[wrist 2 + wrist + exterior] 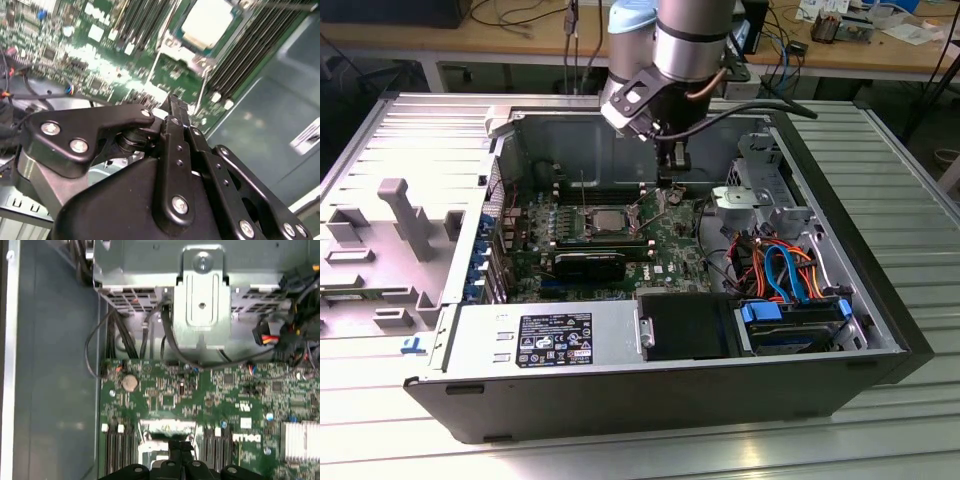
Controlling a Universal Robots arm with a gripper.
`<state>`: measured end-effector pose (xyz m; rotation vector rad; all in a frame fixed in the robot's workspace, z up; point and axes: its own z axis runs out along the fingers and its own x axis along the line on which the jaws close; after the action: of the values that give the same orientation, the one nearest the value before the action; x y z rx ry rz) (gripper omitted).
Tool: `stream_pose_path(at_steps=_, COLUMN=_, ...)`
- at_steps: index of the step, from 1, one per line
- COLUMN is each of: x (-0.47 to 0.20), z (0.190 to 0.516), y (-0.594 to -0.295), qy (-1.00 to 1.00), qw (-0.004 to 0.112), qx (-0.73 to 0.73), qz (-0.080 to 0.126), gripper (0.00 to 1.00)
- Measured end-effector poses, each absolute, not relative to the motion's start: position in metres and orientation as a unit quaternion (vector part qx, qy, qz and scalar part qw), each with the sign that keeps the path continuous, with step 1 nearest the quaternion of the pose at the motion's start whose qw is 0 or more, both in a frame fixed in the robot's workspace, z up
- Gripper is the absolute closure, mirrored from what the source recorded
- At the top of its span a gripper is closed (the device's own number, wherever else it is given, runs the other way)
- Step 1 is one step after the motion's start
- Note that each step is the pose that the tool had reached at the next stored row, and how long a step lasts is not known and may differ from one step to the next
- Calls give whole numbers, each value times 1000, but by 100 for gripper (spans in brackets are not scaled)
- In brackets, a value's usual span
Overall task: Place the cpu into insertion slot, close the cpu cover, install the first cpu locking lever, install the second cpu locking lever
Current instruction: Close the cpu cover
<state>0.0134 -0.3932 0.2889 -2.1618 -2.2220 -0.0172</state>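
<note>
Silver-grey cpu (603,222) seated in insertion slot (579,222), mid-frame in exterior view; cpu cover (653,205) seemingly raised just to exterior view's right. Above it, gripper (670,179), fingers (176,135) pressed together. Risks catching cpu cover crooked, or scraping board (670,250), if lowered off-line.

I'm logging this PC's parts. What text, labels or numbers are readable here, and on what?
black label on the power supply: print too small to read.
white sticker on the case wall: blurred, unreadable.
white marking on the motherboard: blurred, unreadable.
Nothing legible.
</note>
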Motion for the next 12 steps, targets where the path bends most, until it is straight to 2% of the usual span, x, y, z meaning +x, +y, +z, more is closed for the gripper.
stream_pose_path(at_steps=6, x=42, z=273, y=-394, qy=-717, qw=21, qx=-696, qz=-4, gripper=89)
stream_pose_path(at_steps=12, x=42, z=256, y=-393, qy=-718, qw=21, qx=-696, qz=-4, gripper=89)
